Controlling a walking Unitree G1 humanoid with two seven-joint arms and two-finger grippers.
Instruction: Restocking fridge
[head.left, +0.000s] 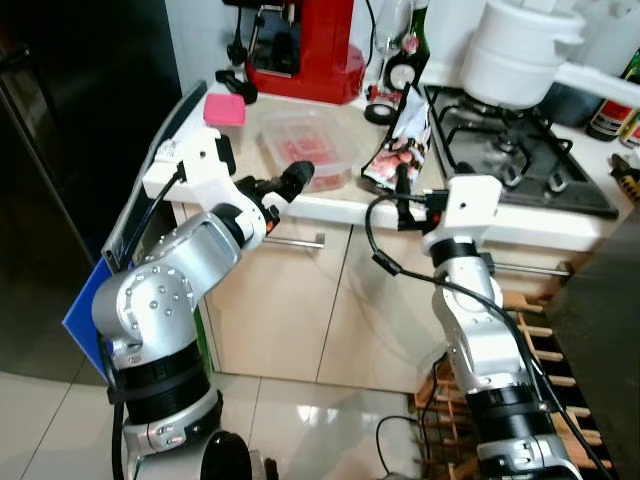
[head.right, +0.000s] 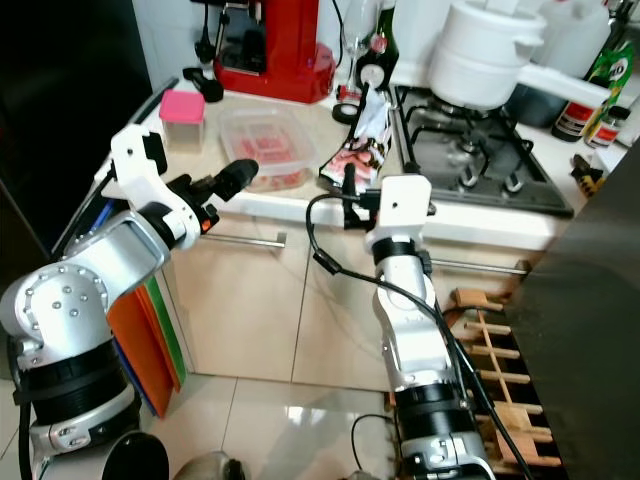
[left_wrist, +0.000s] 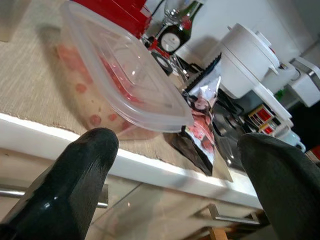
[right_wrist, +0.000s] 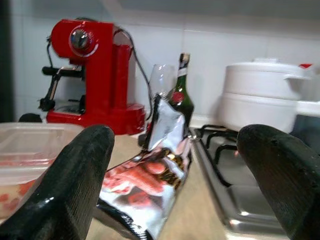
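The clear lidded food tub (head.left: 305, 147) sat near the front edge of the counter (head.left: 330, 208), red pieces showing through its wall; you had it in front of your left arm, with the opened snack bag (head.left: 400, 150) just to its right, propped up and leaning towards the hob (head.left: 520, 160). A small pink-lidded pot (head.left: 224, 112) stood to the tub's left, and a red coffee machine (head.left: 305, 45) and a dark bottle (right_wrist: 181, 95) stood farther back by the wall.

Your left gripper (head.left: 292, 180) hung at the counter's edge, just short of the tub's near-left corner, its fingers spread wide and holding nothing; your right gripper (right_wrist: 170, 165) was also spread wide and empty, lined up on the bag from the near side, its fingers (head.left: 403, 180) close to the bag's lower end.

The fridge's dark door (head.left: 60, 150) stood shut on your far left.

The risks, as I judged them: the left fingers sat about level with the tub, so a straight push could have shoved the tub back into the bag; the tub's smooth, sloped wall might have slipped from a shallow pinch; the bag looked open and floppy, so a low grip could have tipped it and spilled its contents; the shut fridge would have needed a free gripper.
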